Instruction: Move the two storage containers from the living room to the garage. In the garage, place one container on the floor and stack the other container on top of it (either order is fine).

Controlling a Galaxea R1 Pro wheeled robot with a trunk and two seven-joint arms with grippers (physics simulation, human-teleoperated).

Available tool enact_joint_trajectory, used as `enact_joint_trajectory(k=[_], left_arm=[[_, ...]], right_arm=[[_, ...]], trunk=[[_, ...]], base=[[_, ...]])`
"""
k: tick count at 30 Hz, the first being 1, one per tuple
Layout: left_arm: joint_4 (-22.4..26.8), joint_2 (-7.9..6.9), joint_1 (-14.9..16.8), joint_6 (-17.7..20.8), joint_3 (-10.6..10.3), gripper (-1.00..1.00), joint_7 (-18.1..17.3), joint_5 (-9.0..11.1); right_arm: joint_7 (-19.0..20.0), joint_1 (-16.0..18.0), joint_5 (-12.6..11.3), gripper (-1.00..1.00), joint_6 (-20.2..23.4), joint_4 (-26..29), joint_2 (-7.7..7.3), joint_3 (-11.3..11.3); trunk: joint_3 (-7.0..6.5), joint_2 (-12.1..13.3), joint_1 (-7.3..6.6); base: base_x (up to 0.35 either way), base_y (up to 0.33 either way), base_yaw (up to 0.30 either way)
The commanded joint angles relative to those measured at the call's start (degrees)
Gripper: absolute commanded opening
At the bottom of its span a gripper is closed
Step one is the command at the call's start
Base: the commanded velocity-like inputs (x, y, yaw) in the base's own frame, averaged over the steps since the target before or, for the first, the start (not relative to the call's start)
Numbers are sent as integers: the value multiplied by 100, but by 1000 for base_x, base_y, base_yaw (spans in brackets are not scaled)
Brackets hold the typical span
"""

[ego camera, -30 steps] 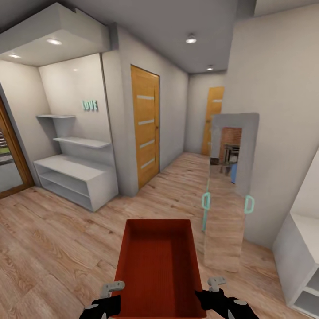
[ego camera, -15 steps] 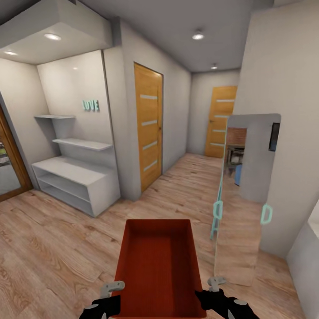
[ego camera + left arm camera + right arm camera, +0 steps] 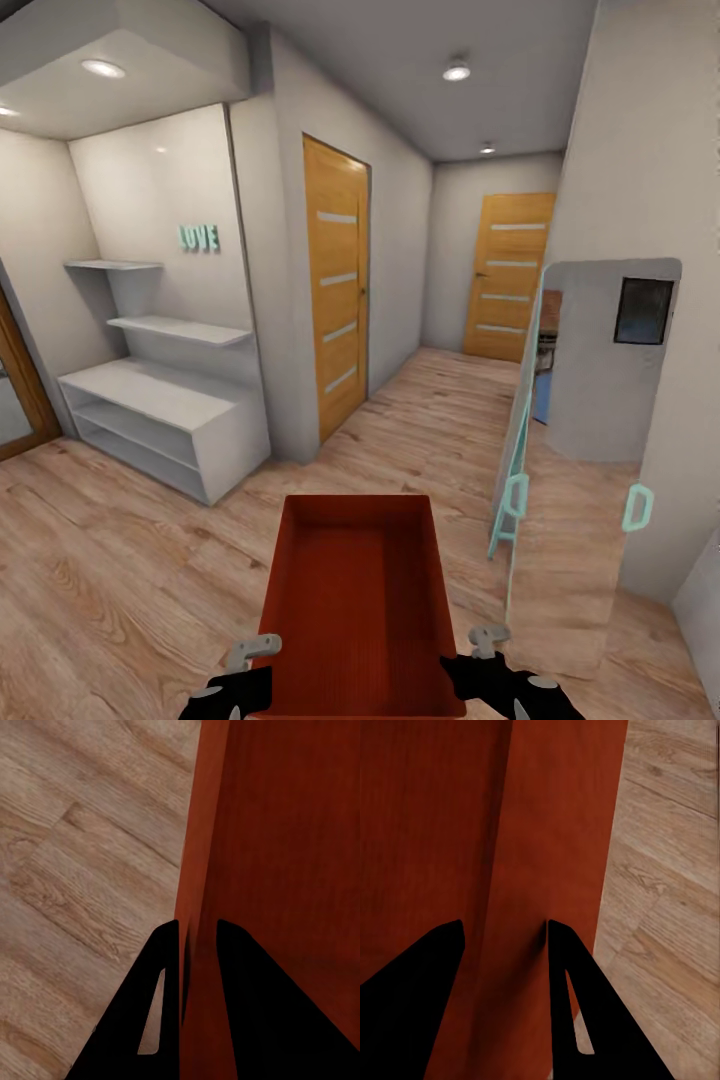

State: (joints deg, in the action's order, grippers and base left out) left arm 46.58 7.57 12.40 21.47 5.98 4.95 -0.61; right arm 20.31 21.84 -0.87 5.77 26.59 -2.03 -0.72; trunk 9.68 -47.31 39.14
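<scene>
Light wood-plank flooring (image 3: 120,570) runs under the robot. Closest in, an orange-red storage container (image 3: 357,610) is carried between both arms, open top up. Its left wall sits pinched in the left gripper (image 3: 196,937), one finger inside, one outside; its right wall is clamped likewise by the right gripper (image 3: 502,934). Just beyond, on the right, a tall mirror (image 3: 590,460) stands on its own teal frame. Left stands a white shelf unit (image 3: 160,420). Farther off, a wooden door (image 3: 338,290), then another door (image 3: 510,278) at the corridor's end.
</scene>
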Motion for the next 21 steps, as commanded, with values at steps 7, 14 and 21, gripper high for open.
enact_joint_trajectory(k=[7,14,21], left_arm=[[18,8,-1,-266,-1,-100,41,-89],[18,8,-1,-266,-1,-100,41,-89],[18,8,-1,-266,-1,-100,41,-89]], right_arm=[[157,5,-44,-100,45,-5,9,37],[157,5,-44,-100,44,-5,9,39],[157,5,-44,-100,46,-5,9,37]], trunk=[[9,-7,4],[9,-7,4],[9,-7,4]], base=[[296,173,-258],[279,213,-251],[275,217,-194]])
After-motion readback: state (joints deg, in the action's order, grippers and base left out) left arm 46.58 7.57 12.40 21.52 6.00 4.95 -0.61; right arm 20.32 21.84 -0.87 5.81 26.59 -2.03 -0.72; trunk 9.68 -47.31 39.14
